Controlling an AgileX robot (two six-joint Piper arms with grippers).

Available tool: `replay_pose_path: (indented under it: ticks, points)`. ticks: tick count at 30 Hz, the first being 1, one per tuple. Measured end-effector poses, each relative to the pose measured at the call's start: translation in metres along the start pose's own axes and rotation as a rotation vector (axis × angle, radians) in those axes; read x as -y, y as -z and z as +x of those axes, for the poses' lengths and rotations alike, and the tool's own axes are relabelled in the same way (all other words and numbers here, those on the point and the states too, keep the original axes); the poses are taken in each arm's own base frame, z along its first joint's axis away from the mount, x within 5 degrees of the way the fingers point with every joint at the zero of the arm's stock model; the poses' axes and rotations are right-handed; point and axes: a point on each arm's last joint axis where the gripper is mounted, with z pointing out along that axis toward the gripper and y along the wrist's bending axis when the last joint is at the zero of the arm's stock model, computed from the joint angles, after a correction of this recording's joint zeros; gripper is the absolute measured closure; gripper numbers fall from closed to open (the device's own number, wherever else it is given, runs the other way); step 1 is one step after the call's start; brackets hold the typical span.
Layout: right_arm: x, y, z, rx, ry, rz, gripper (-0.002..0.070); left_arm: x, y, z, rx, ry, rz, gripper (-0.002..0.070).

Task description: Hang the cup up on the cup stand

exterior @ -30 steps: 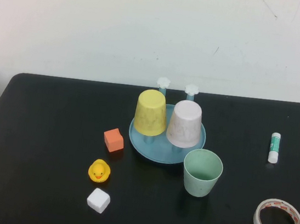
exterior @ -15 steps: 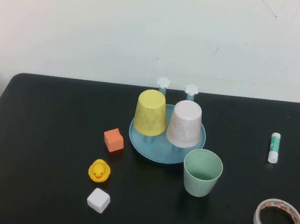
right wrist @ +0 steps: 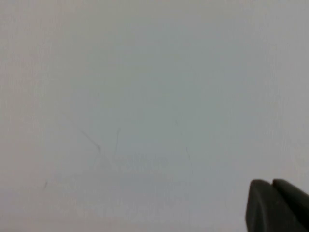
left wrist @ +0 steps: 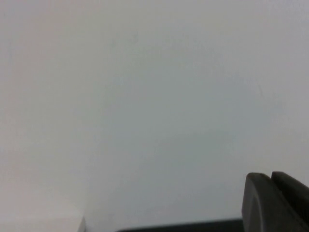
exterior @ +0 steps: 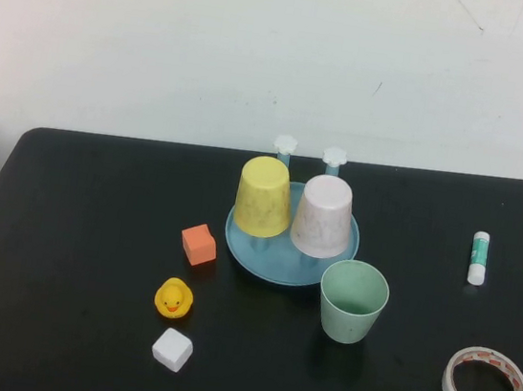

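The pale mint-green cup (exterior: 353, 301) stands upright on the black table, mouth up, just in front and to the right of the cup stand (exterior: 283, 268). The stand is a round light-blue dish with blue pegs; two white flower caps (exterior: 286, 144) show at its back. A yellow cup (exterior: 263, 196) and a pinkish-white speckled cup (exterior: 323, 216) sit upside down on its pegs. Neither arm shows in the high view. The left gripper (left wrist: 270, 180) is shut and faces a white wall, holding nothing. The right gripper (right wrist: 272, 186) is likewise shut and empty before the wall.
Left of the stand lie an orange cube (exterior: 198, 244), a yellow rubber duck (exterior: 173, 298) and a white cube (exterior: 172, 349). A glue stick (exterior: 478, 257) and a roll of tape (exterior: 485, 387) lie at the right of the table.
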Motion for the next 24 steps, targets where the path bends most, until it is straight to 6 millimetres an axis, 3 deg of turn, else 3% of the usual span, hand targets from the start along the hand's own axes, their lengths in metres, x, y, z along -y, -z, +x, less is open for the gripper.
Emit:
replay_pose_path:
  ticks: [4, 10, 16, 24]
  points:
    - [0.004, -0.013, -0.015, -0.228, 0.02, 0.009, 0.0678, -0.001, -0.01, -0.009, -0.199, -0.016, -0.012, 0.0677]
    - [-0.006, -0.048, -0.011, -0.595, 0.059, -0.146, 0.0678, 0.001, -0.026, 0.014, -0.478, 0.042, 0.0, 0.0677]
    - [-0.031, -0.097, 0.01, -0.823, 0.057, -0.463, 0.0678, 0.003, -0.032, 0.022, -0.579, 0.08, 0.009, 0.0677]
    - [-0.064, -0.155, 0.058, -0.837, -0.024, -0.739, 0.0667, 0.003, -0.036, 0.028, -0.533, 0.086, 0.008, 0.0677]
